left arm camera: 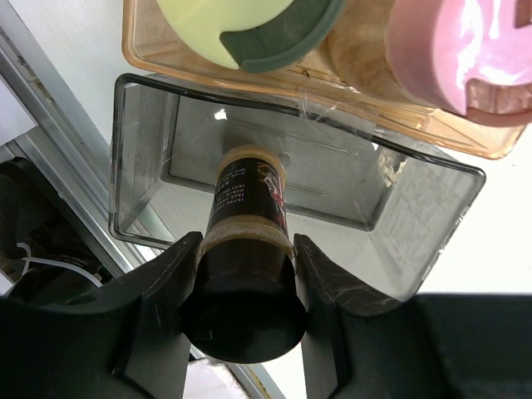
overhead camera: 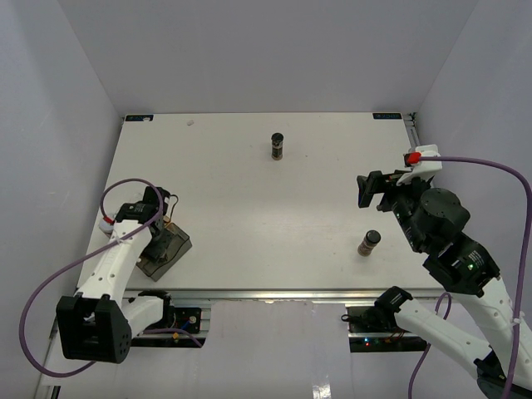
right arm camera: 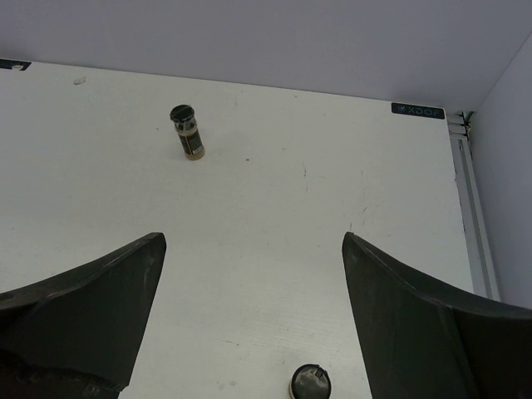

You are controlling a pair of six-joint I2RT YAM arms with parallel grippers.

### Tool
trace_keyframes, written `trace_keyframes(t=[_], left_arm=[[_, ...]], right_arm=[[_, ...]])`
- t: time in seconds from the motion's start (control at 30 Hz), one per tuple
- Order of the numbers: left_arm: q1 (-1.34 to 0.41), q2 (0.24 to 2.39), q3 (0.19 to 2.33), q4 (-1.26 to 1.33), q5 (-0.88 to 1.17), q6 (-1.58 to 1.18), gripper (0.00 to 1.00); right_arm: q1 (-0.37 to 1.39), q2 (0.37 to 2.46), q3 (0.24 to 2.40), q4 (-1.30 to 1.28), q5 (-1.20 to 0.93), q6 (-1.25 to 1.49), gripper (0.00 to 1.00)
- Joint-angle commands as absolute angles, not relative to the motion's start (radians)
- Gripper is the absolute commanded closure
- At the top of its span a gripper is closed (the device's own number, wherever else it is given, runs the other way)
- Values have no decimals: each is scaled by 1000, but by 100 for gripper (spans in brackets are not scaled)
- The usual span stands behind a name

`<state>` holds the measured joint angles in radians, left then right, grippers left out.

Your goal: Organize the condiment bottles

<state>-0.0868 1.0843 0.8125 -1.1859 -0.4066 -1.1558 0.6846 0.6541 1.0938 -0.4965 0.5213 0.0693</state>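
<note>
My left gripper (left arm camera: 247,249) is shut on a black-capped bottle (left arm camera: 248,212) with a dark label and cream contents. It holds the bottle over a clear grey box (left arm camera: 416,208). In the top view this gripper (overhead camera: 163,223) is at the table's left front, above the grey box (overhead camera: 166,252). My right gripper (right arm camera: 252,241) is open and empty above bare table; in the top view it (overhead camera: 368,189) is at the right. A black-capped bottle (overhead camera: 277,146) stands at the far middle and shows in the right wrist view (right arm camera: 188,133). Another bottle (overhead camera: 368,243) stands near the front right, and its cap (right arm camera: 310,382) shows below the right gripper.
Behind the grey box lies a clear orange-tinted box (left arm camera: 166,66) holding a cream jar with a green-edged lid (left arm camera: 241,29) and a pink-capped jar (left arm camera: 465,50). White walls enclose the table on three sides. A metal rail (overhead camera: 274,293) runs along the front edge.
</note>
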Motion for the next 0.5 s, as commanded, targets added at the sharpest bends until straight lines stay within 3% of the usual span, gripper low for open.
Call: trace_keyframes(t=[0.0, 0.07, 0.23, 0.47], left_arm=[[-77, 1106, 816, -1163, -459, -1190, 89], [-73, 1112, 813, -1156, -468, -1192, 82], [-71, 1126, 802, -1143, -463, -1187, 53], [-69, 1129, 815, -1152, -468, -1183, 28]], right_arm=[[687, 630, 1084, -441, 547, 46, 7], [691, 624, 1081, -439, 554, 43, 8], [704, 620, 1077, -434, 577, 37, 8], [723, 620, 1080, -434, 601, 28, 8]])
